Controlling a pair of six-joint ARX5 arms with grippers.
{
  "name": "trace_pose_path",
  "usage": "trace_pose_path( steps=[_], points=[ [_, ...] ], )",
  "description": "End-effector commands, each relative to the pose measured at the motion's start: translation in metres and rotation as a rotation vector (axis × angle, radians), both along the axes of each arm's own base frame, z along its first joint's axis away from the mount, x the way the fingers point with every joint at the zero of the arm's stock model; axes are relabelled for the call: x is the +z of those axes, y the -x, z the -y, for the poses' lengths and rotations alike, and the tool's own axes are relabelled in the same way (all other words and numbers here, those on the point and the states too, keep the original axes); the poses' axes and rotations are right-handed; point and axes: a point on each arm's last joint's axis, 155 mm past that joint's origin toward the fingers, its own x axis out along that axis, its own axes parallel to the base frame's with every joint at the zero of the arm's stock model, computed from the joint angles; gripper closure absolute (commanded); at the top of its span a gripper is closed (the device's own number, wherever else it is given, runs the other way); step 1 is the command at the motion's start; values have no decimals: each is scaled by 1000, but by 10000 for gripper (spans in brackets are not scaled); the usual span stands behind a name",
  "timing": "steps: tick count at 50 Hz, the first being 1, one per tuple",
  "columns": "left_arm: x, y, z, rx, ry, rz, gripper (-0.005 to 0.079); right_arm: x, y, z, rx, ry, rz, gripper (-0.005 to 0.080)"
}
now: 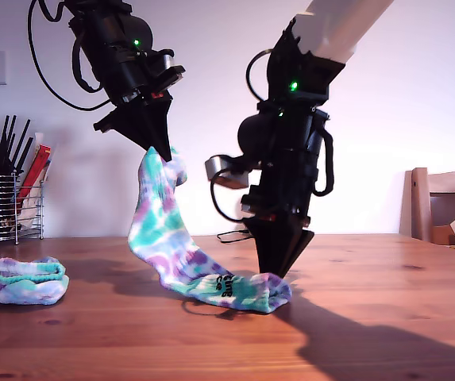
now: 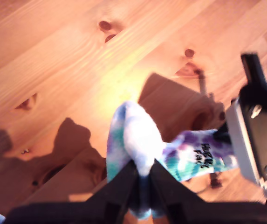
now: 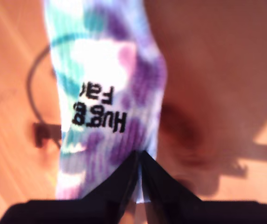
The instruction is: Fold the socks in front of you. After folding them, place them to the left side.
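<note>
Pine table point(image 1: 386, 317), white wall point(image 1: 418, 95), folded sock point(image 1: 25, 280), wire utensil caddy point(image 1: 13, 208) at the exterior view's left.
My first gripper point(image 1: 160, 148) and my second gripper point(image 1: 279, 275) each pinch the tie-dyed sock point(image 1: 167, 238).

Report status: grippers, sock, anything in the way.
My first gripper shut on one end of the tie-dyed knit sock, raised. My second gripper pins the other end to the wooden table. Folded sock lies apart; nothing blocking.

Two socks on the table, well apart

The folded sock point(image 1: 25, 280) lies at the exterior view's left, before the utensil holder point(image 1: 10, 208); the long sock point(image 1: 181, 255) lies mid-table point(image 1: 386, 317), rising leftward; a chair point(image 1: 441, 202) stands far right.
</note>
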Motion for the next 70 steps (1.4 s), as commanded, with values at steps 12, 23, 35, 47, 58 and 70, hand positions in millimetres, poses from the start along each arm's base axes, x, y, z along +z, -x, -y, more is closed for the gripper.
trace_pose_path(
  steps=[12, 23, 35, 47, 58, 70],
  points=[
    [10, -4, -7, 14, 0, 31, 762, 4, -15, -14, -13, -53, 69, 765],
    [22, -9, -6, 17, 12, 65, 762, 9, -25, -45, 9, -112, 155, 765],
    [34, -14, -7, 22, 23, 99, 762, 0, -20, -60, 24, -119, 155, 765],
    [34, -14, -8, 24, 23, 99, 762, -19, -19, -59, 25, -102, 133, 765],
    [34, -14, -8, 23, 23, 99, 762, -10, -34, -83, 21, -170, 215, 765],
    [34, -14, -8, 23, 23, 99, 762, -2, -42, -105, 14, -247, 261, 765]
  ],
)
